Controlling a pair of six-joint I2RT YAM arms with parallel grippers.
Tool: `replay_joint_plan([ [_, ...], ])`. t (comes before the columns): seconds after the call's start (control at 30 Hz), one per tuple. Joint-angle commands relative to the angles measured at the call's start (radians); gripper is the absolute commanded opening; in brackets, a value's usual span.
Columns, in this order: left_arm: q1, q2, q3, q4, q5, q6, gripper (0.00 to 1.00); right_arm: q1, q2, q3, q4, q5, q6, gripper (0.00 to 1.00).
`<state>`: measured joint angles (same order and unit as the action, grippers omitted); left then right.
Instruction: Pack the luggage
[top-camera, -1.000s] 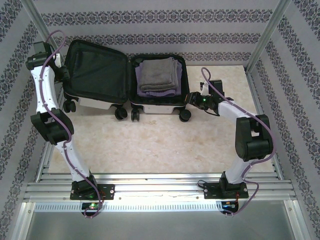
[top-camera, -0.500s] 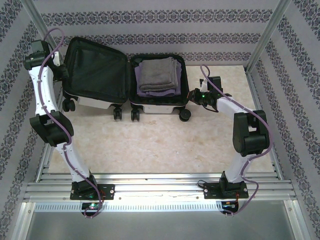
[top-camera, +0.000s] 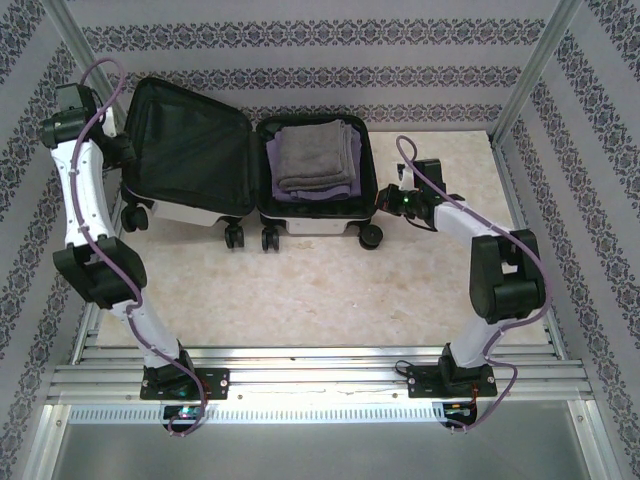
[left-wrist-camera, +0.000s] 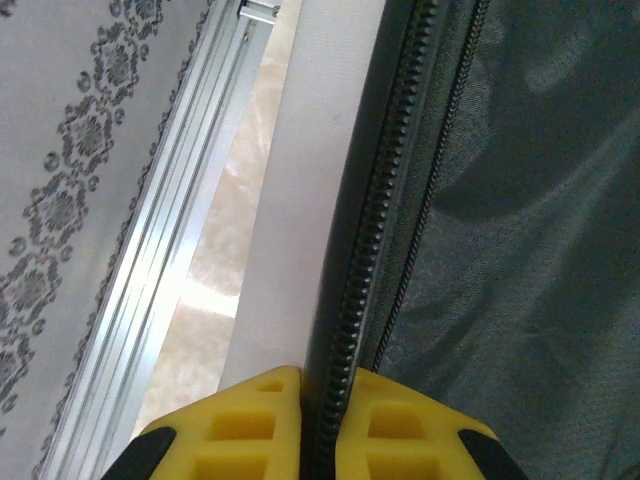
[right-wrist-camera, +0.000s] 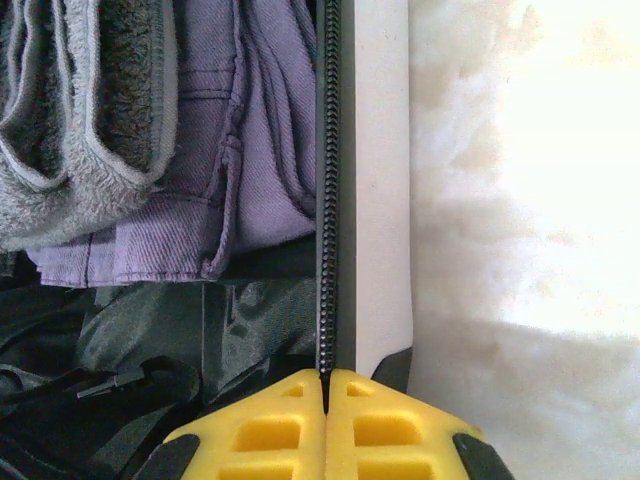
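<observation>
While the luggage (top-camera: 310, 224) lies open, the left gripper (left-wrist-camera: 318, 378) pinches its left shell's zipper rim, and the right gripper (right-wrist-camera: 326, 376) clamps its right rim.

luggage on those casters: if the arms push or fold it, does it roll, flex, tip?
Might roll: the luggage has caster wheels seemingly resting on the smooth table. The shell looks rigid, so the left gripper and right gripper, each pinched on a rim, should move whole halves. The half with folded clothes is probably heavier, steadier.
</observation>
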<state>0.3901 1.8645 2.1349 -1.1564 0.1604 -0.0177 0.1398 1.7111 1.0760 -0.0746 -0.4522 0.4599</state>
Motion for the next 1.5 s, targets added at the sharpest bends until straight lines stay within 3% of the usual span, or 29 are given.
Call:
replay_joint_plan([
  [0.0,-0.014,-0.154,-0.051,0.116,0.073,-0.092,0.00,0.036,-0.076,-0.064,-0.082,-0.051,-0.039,0.00],
  [0.2,-0.014,-0.300,-0.217,0.161,0.067,-0.119,0.00,0.073,-0.213,-0.171,-0.097,-0.046,-0.033,0.00],
  [0.43,-0.019,-0.460,-0.278,0.165,0.092,-0.132,0.00,0.124,-0.400,-0.279,-0.115,-0.002,-0.044,0.00],
  [0.67,-0.077,-0.521,-0.287,0.176,0.180,-0.177,0.00,0.113,-0.418,-0.248,-0.157,0.001,-0.092,0.00],
  [0.73,-0.129,-0.524,-0.269,0.163,0.155,-0.170,0.00,0.111,-0.408,-0.236,-0.156,-0.007,-0.098,0.02],
  [1.0,-0.424,-0.504,-0.253,0.164,-0.021,-0.159,0.00,0.106,-0.386,-0.240,-0.082,-0.001,-0.084,0.32],
  [1.13,-0.569,-0.466,-0.212,0.175,-0.101,-0.191,0.00,0.101,-0.383,-0.236,-0.056,-0.015,-0.057,0.42],
  [1.47,-1.012,-0.296,-0.003,0.145,-0.520,-0.185,0.00,0.084,-0.394,-0.272,-0.027,0.009,-0.042,0.51],
])
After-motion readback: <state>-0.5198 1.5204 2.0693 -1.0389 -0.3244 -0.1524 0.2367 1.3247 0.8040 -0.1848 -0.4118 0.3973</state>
